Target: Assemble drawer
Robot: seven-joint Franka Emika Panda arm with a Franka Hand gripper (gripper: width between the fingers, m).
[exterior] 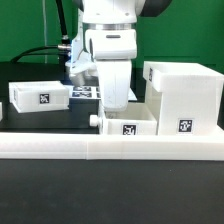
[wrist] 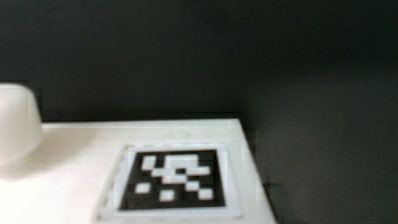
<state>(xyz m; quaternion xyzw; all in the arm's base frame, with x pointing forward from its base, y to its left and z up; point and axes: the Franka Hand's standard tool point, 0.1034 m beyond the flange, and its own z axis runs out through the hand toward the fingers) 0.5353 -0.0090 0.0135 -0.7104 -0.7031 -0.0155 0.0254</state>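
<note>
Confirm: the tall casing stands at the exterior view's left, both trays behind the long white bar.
Wrong side: the exterior view shows the tall casing at its right. The middle tray and left tray are behind the long white bar.

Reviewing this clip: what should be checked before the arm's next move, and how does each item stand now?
1. Gripper open or shut: cannot tell, its fingertips are hidden behind the near tray.
2. Anything held: cannot tell.
3. Near tray upright, knob toward the exterior view's left: ok.
4. Left tray upright, apart from the gripper: ok.
5. Casing upright beside the near tray: ok.
6. Tag sharp in the wrist view: ok.
</note>
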